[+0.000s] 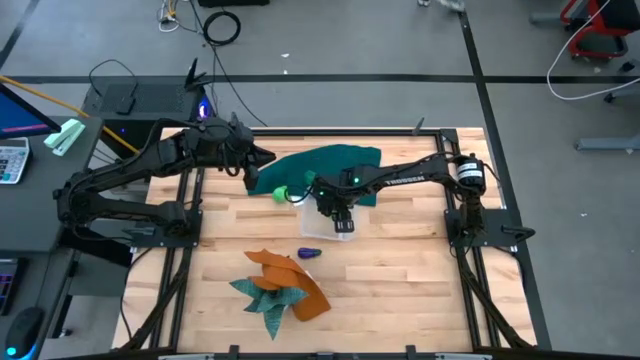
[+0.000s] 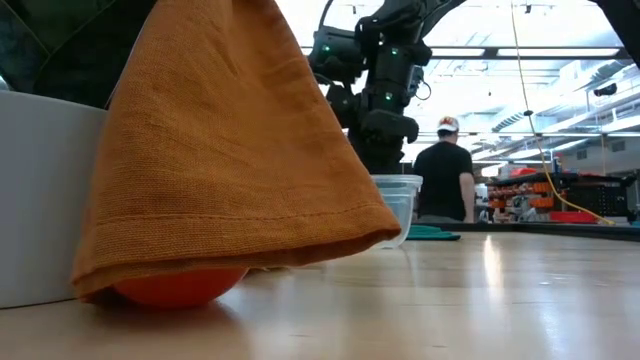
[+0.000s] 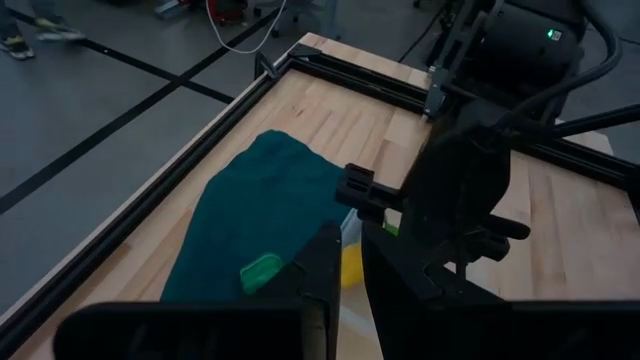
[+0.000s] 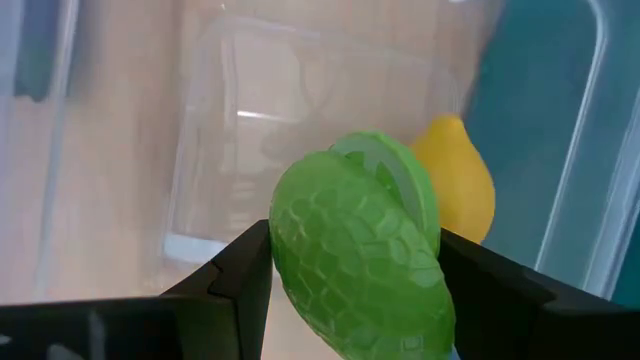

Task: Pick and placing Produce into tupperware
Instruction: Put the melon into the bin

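My right gripper [image 1: 338,208] hangs over the clear tupperware [image 1: 346,230], shut on a light green, bumpy toy fruit [image 4: 350,250]. In the right wrist view the tub [image 4: 300,110] lies right below that fruit, and a yellow toy [image 4: 457,185] shows beside it; whether the yellow one is inside the tub, I cannot tell. A green toy [image 1: 282,193] rests on the dark green cloth's near edge. A purple toy [image 1: 308,253] lies on the bare wood. My left gripper [image 1: 262,158] hovers over the cloth's left end, fingers together, holding nothing. My right gripper pinches the light green fruit between its two fingers [image 4: 240,275], one on each side of its body [image 4: 285,245]. The fingers come from above, pointing down. The fruit is lifted clear and hangs above the open tub.
A large dark green cloth [image 1: 325,165] lies behind the tub. Orange and teal cloths [image 1: 280,285] are heaped near the near edge and fill the low view's front [image 2: 230,150]. A person [image 2: 447,175] stands beyond the table. Bare wood lies to the right.
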